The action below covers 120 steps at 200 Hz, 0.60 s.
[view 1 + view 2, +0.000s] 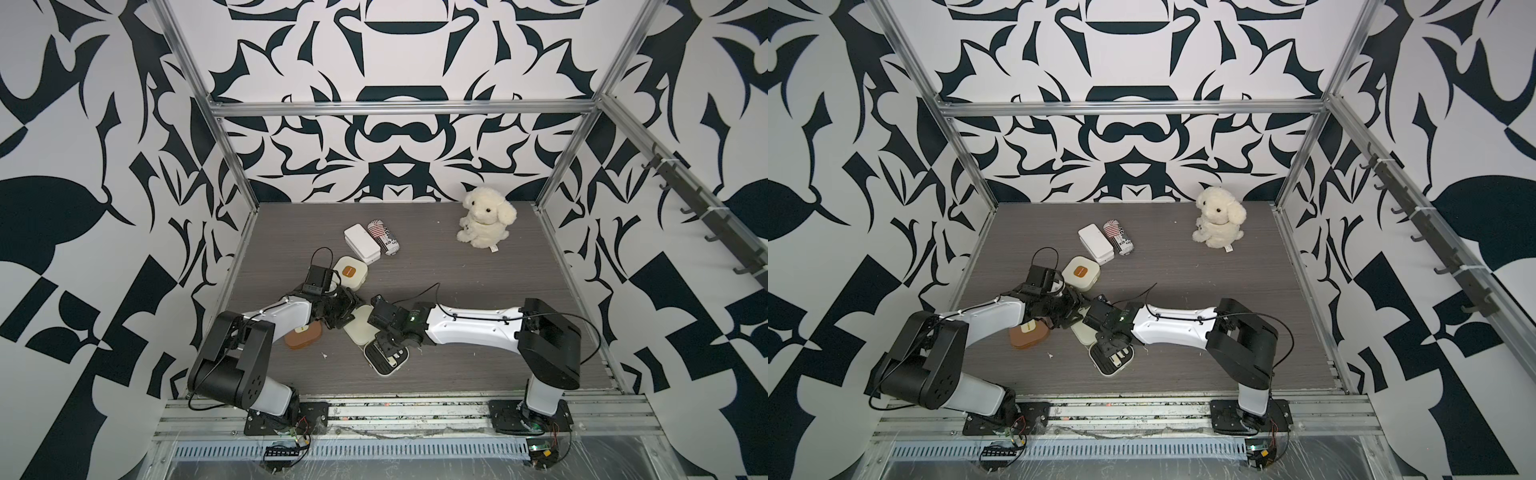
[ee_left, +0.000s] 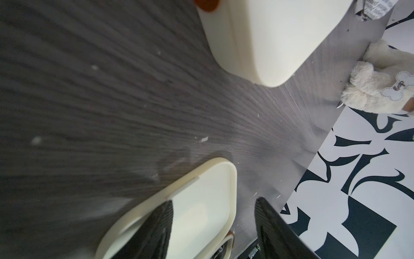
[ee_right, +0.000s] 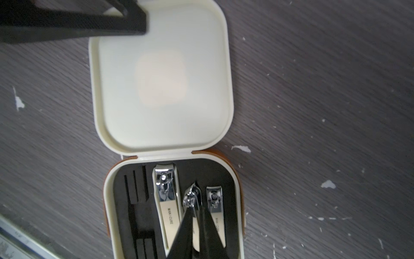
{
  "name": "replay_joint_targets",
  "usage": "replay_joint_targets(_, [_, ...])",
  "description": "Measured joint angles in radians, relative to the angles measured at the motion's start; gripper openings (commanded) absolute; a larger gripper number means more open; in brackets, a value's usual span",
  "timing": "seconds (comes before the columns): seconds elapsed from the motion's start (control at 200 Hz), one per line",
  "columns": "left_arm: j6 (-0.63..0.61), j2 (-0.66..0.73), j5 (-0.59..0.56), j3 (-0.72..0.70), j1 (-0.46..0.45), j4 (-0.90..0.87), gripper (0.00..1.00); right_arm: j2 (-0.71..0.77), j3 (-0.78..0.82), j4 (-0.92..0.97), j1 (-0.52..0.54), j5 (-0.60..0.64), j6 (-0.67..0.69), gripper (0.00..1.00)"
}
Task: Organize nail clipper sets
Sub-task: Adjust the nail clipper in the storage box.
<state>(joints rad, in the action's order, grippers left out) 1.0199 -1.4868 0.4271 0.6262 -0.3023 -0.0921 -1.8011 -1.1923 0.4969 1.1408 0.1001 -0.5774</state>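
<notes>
An open cream case lies near the table's front, its lid (image 3: 161,89) flat and its black slotted base (image 3: 109,201) holding three metal clippers. My right gripper (image 3: 196,213) is shut on the tilted middle clipper (image 3: 191,197), between a large clipper (image 3: 167,195) and a small clipper (image 3: 215,201). My left gripper (image 2: 215,200) is open astride the lid's rim (image 2: 233,179), one finger (image 2: 161,224) lying on the lid's inside. A closed cream case (image 1: 351,272) sits behind it. A tan-brown case (image 1: 303,334) lies partly under the left arm.
A plain white box (image 1: 361,243) and a striped can (image 1: 384,237) lie side by side behind the cases. A cream plush dog (image 1: 486,216) sits at the back right. Metal frame rails border the grey wood-grain table (image 1: 478,291).
</notes>
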Motion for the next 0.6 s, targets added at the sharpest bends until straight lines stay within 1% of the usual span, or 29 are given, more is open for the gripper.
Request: replay_joint_targets(0.6, [0.000,0.000,0.000,0.000,0.000,0.000,0.63,-0.039,0.000,-0.011,0.001,-0.006,0.000,0.11])
